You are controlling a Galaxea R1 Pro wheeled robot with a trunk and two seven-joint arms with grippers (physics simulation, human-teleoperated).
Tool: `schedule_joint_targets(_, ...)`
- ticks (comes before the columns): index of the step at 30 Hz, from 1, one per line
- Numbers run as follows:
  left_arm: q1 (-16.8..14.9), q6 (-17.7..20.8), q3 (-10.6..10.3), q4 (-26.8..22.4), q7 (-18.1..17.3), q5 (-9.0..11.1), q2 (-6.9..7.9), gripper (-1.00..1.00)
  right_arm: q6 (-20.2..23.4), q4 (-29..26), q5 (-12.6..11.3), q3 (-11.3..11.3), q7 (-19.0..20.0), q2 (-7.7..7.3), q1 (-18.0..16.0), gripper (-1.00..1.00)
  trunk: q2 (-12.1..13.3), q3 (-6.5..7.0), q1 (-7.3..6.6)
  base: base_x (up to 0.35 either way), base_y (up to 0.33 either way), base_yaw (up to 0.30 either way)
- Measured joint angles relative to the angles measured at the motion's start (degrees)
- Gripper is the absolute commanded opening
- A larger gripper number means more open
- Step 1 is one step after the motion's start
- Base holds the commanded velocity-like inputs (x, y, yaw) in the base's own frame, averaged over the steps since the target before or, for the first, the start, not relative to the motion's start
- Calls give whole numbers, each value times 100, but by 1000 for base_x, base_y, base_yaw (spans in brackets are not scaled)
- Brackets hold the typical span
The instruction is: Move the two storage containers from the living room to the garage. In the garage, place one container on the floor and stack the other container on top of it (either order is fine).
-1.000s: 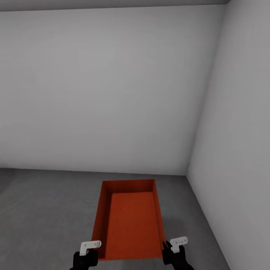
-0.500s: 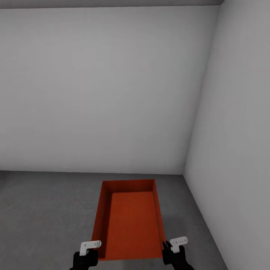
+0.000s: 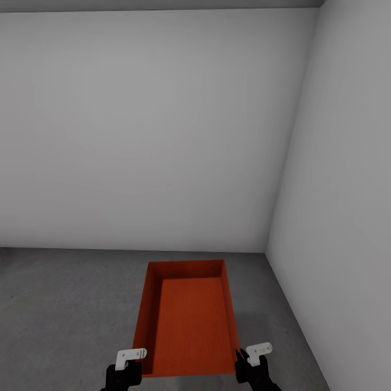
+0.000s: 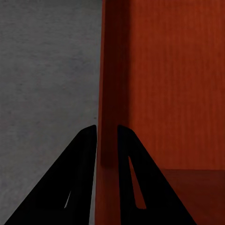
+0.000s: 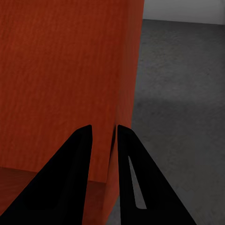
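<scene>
While two end effectors (image 3: 132, 363) (image 3: 248, 358) grip, one storage container (image 3: 190, 320)

Bare garage corner, plain pale grey walls (image 3: 163, 125), rough dark concrete floor (image 3: 65, 309)

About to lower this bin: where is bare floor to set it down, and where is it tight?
The container hangs between the left claw and right claw. Bare concrete floor spreads to its left up to the back wall. It is tighter on the right, where only a narrow strip separates it from the side wall.
</scene>
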Motion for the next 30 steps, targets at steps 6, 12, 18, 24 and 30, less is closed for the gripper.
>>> schedule_joint_targets(6, 0, 0, 0, 1, 0, 0, 0, -100, 0, 0, 0, 0, 0, 0, 0, -100, 0, 0, 0, 0, 0, 0)
schedule_joint_targets(12, 0, 0, 0, 1, 0, 0, 0, -100, 0, 1, 0, 0, 0, 0, 0, -100, 1, -14, 0, 0, 0, 0)
schedule_joint_targets(18, 1, 0, -1, 2, 2, 1, 1, -100, 0, 2, 3, 2, -3, 0, 0, -100, 1, -63, 0, 0, 0, 0)
schedule_joint_targets(24, 1, 0, -4, 3, 3, 2, 1, -100, -1, 4, 4, 2, -4, 0, 0, -100, 1, -117, 0, 0, 0, 0)
schedule_joint_targets(30, 1, 0, -1, 3, 1, 1, 1, -100, 0, 3, 3, 3, -3, 0, 0, -100, 1, -172, 0, 0, 0, 0)
